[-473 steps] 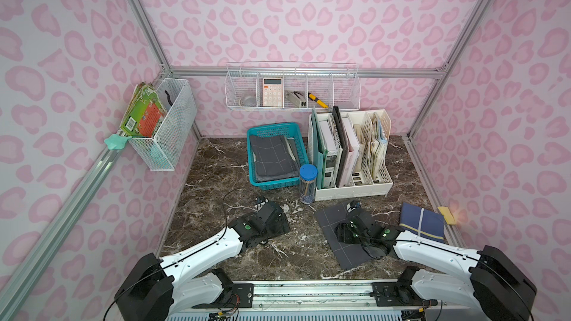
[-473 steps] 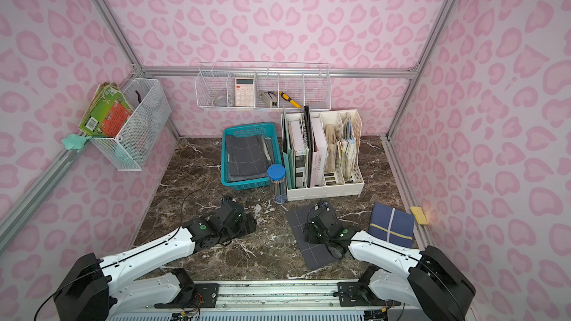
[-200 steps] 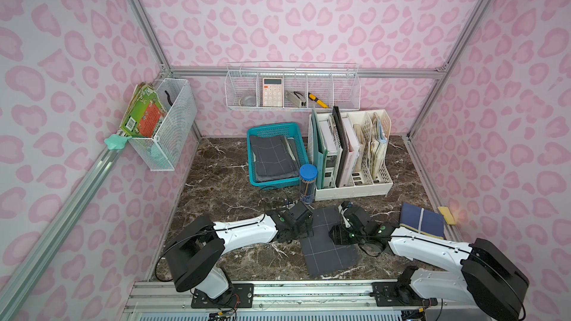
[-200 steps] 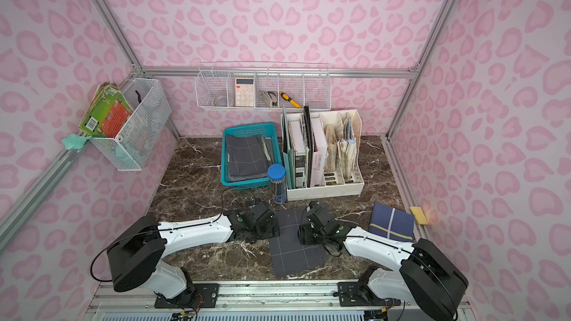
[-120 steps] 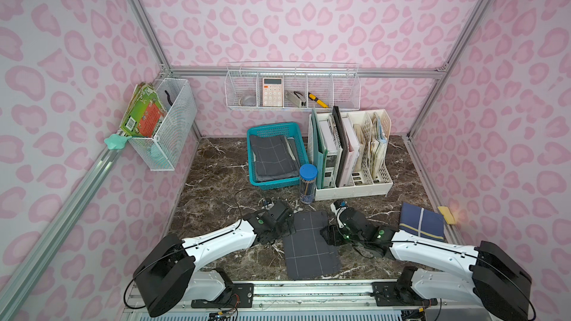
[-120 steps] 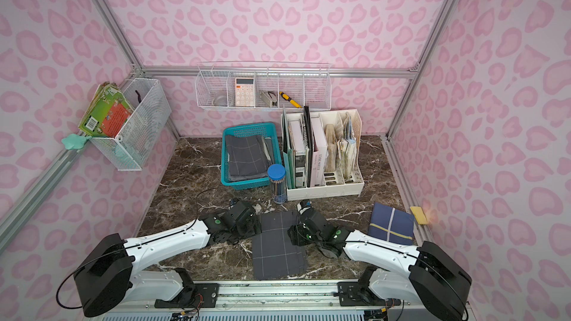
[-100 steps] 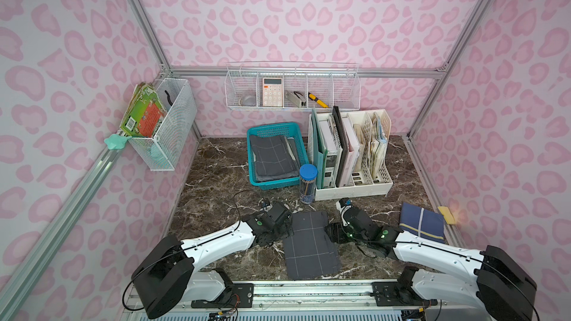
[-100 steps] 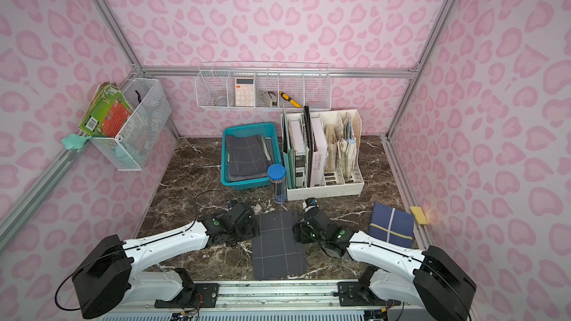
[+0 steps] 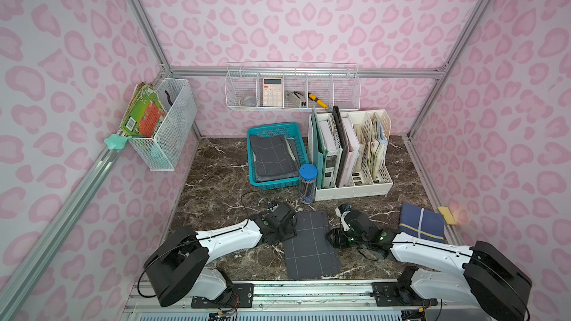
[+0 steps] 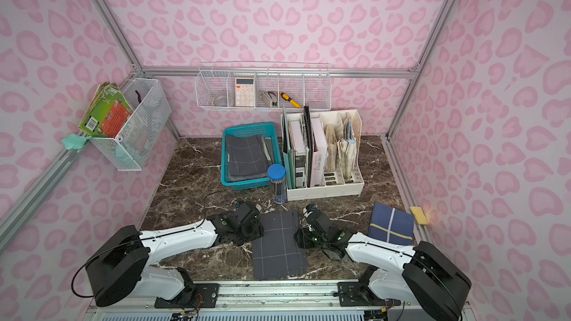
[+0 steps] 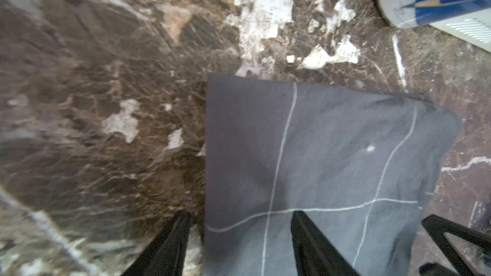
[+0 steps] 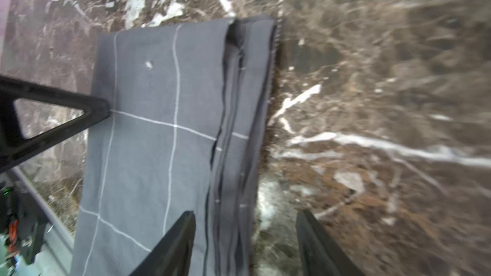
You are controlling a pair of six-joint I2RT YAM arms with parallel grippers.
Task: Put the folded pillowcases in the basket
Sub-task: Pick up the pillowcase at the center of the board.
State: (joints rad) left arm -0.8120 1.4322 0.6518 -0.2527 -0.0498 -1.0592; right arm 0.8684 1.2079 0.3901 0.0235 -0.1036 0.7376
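Observation:
The folded pillowcase (image 9: 310, 243) (image 10: 278, 245), dark grey with thin white grid lines, lies flat on the marble table near the front edge. My left gripper (image 9: 293, 230) sits low at its left edge. In the left wrist view that gripper (image 11: 239, 234) is open, one finger over the pillowcase (image 11: 318, 155) and one over bare marble. My right gripper (image 9: 330, 237) is at the opposite edge. In the right wrist view it (image 12: 244, 234) is open and straddles the layered edge of the pillowcase (image 12: 159, 128). The teal basket (image 9: 272, 126) (image 10: 247, 127) stands at the back and holds another grey folded cloth.
A clear pencil tube with a blue lid (image 9: 308, 183) stands between the basket and the pillowcase. A cream file rack (image 9: 352, 186) stands right of the basket. A navy folded cloth (image 9: 421, 222) and a yellow sponge (image 9: 446, 214) lie at the right. White wire baskets (image 9: 293, 88) hang on the walls.
The pillowcase has slid left to the front centre. Both grippers have settled at its two side edges and their jaws have narrowed.

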